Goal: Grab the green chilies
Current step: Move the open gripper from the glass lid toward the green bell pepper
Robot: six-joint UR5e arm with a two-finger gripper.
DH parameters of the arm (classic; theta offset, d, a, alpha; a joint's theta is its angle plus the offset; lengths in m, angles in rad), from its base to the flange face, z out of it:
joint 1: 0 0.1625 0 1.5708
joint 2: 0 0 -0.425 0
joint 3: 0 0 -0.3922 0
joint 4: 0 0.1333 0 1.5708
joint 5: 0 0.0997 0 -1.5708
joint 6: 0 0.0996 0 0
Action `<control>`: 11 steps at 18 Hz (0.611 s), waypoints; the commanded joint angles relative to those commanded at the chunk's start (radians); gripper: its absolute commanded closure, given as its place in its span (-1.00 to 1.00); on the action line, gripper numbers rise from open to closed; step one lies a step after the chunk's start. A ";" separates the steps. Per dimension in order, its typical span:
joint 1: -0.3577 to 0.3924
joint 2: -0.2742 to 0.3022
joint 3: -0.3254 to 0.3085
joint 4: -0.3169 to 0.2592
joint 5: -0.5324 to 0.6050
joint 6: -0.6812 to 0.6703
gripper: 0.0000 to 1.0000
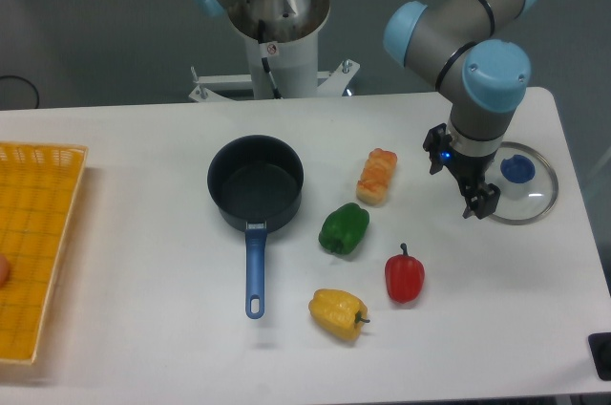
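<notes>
Green chilies [345, 229]: one glossy green bell pepper, lying on the white table [143, 329], well apart from the gripper, to its left and a little nearer to the camera.
Long axis of the pepper: it runs from upper right to lower left in the picture; the wider, lobed end is toward the upper right. Its stem I cannot make out.
Gripper [477, 202]: it hangs over the left edge of the glass lid [520, 195] and holds nothing. The fingers are dark and seen at an angle, but they are spread apart.
Glass lid: it lies flat with a blue knob; the gripper covers part of its left rim.
Red pepper [405, 276]: below and left of the gripper, stem pointing up.
Yellow pepper [338, 312]: further left and lower than the red one.
Orange food piece [377, 176]: left of the gripper, between it and the pot; what it is stays unclear.
Pot [255, 185]: dark blue, far left of the gripper, its handle pointing toward the camera.
Yellow basket [38, 243]: at the far left, cut off by the picture edge.
</notes>
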 joint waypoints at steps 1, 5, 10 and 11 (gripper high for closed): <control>-0.012 -0.002 0.000 0.003 0.000 -0.014 -0.98; -0.034 -0.002 -0.006 0.003 -0.002 -0.077 -0.98; -0.052 0.003 -0.075 0.043 -0.151 -0.348 -0.98; -0.049 0.005 -0.083 0.044 -0.179 -0.380 -0.98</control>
